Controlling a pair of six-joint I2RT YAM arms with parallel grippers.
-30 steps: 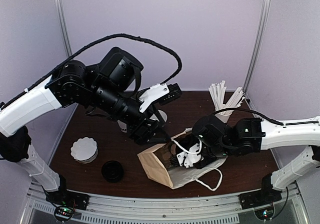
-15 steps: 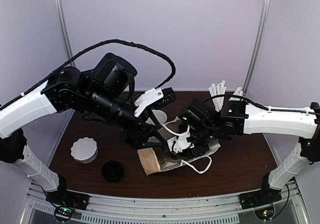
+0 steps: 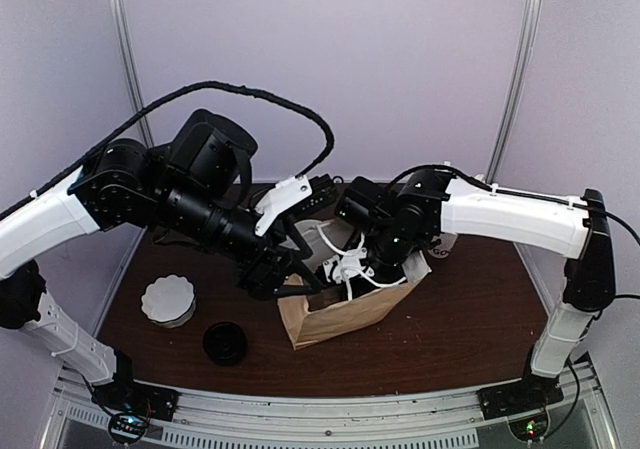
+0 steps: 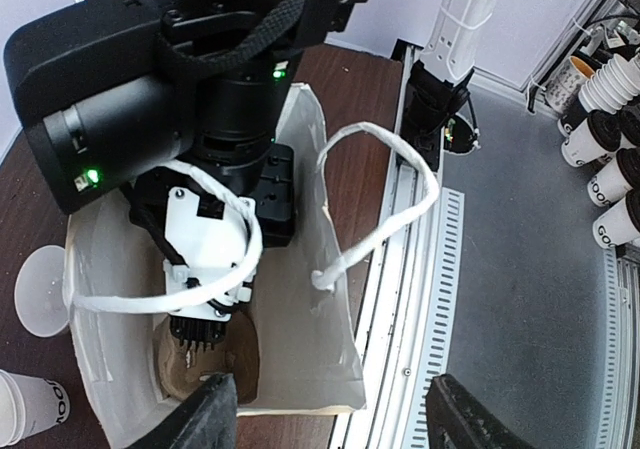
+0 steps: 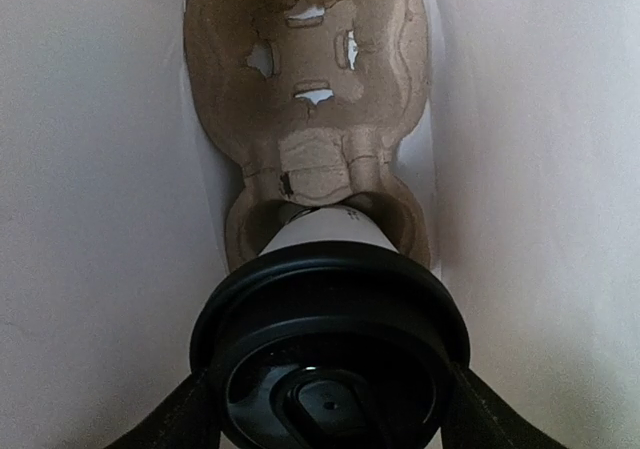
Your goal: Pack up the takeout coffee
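Both your right fingers (image 5: 172, 421) clench the takeout coffee (image 5: 330, 339) at 9 and 3 o'clock, upright inside the bag (image 3: 345, 314), carrier (image 5: 380, 119) socket directly beneath; left fingers (image 4: 205, 414) spread, released, by the bag.

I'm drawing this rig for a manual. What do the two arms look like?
Both have white links between black joint housings. A ribbed black cable arches over the left arm; the right arm carries a thinner one. Its black wrist shows green lights and a white bracket.
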